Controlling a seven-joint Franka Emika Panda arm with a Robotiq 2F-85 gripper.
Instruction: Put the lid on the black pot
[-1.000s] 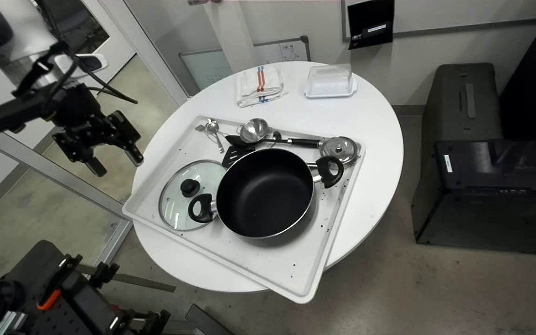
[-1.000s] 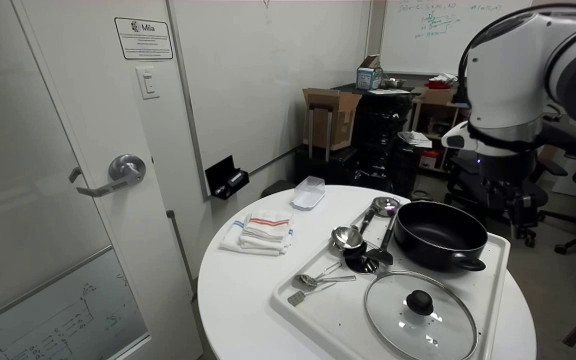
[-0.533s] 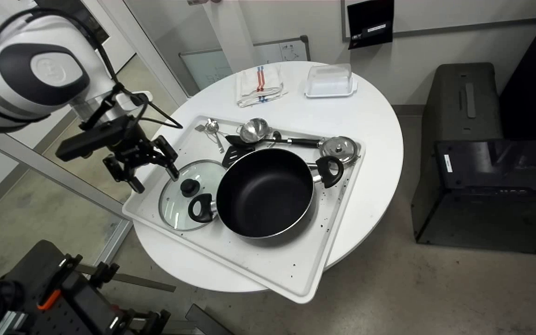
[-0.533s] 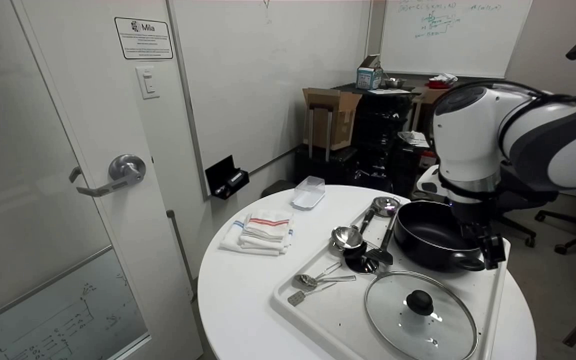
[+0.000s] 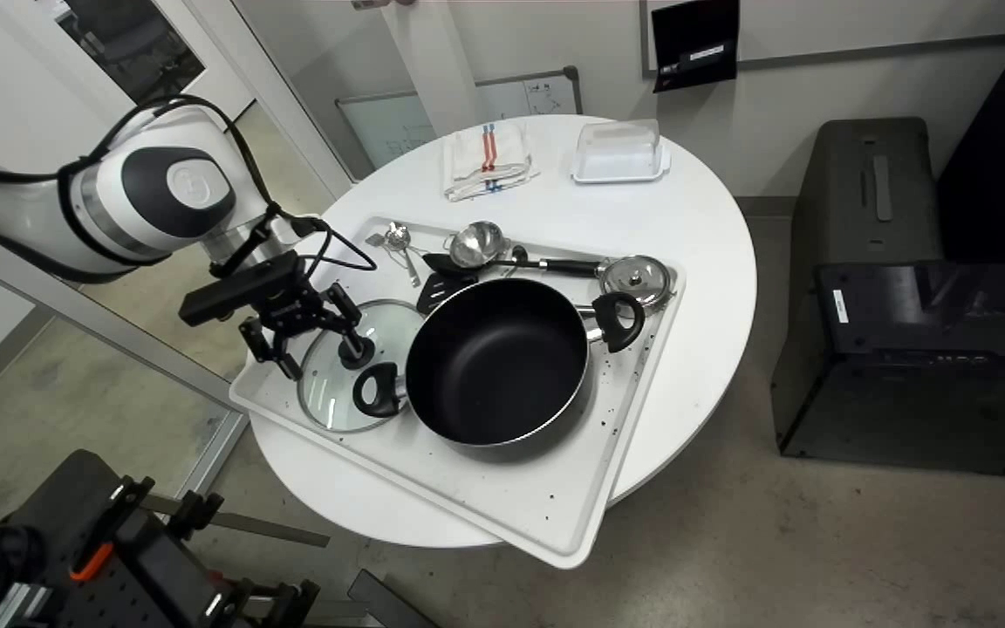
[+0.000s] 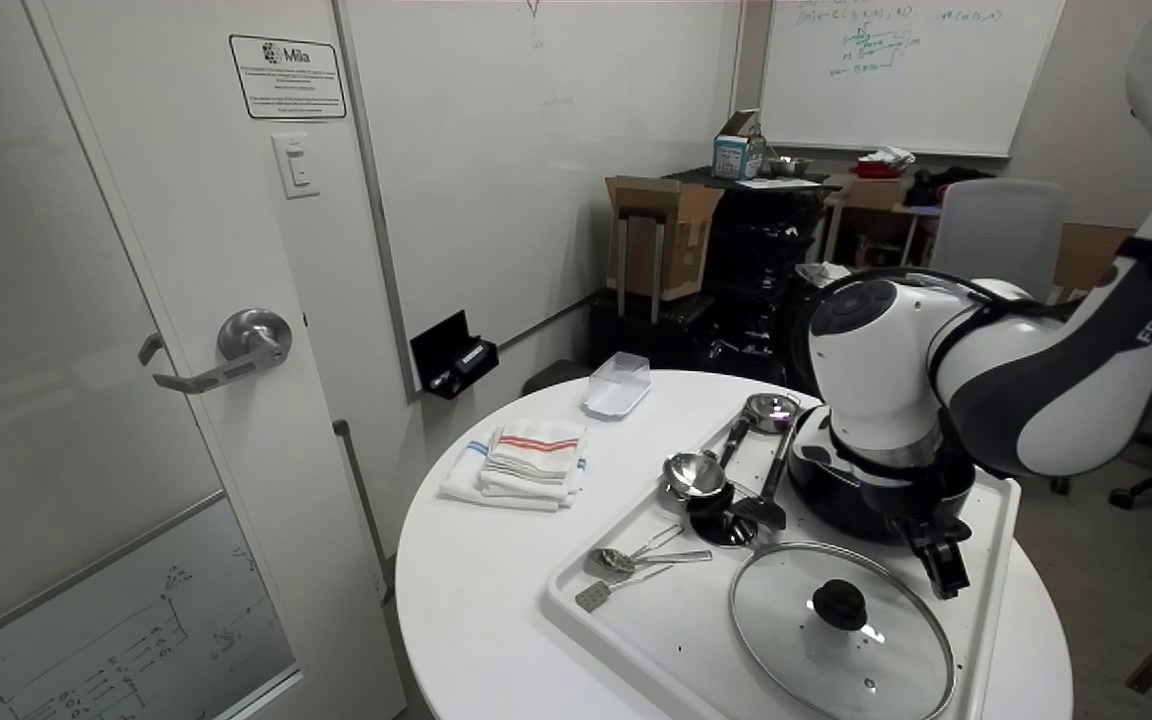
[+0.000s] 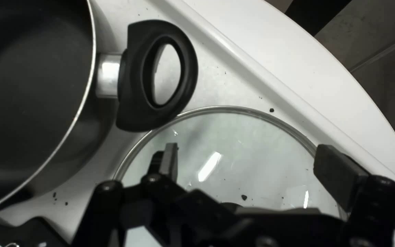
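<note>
The glass lid (image 5: 328,394) lies flat on the tray with its black knob up, beside the black pot (image 5: 498,366); one pot handle overhangs its edge. The lid shows whole in an exterior view (image 6: 836,655). My gripper (image 5: 324,359) is open and empty, above the lid on its outer side. In an exterior view the gripper (image 6: 950,585) is beside the lid's rim, higher than the tray. In the wrist view the open fingers (image 7: 247,147) spread over the lid (image 7: 238,137); its knob is almost wholly hidden behind the gripper. The pot (image 7: 33,85) is empty and uncovered.
The white tray (image 5: 459,506) lies on a round white table (image 5: 712,349). Ladles, a spatula and small silver utensils (image 5: 478,244) lie behind the pot. Folded towels (image 5: 489,157) and a clear box (image 5: 618,153) stand at the table's back. The pot handle (image 5: 378,390) juts over the lid.
The arm has come in from beyond the table's edge and down, and the gripper has moved over the lid, staying open. The lid and the pot have not moved.
</note>
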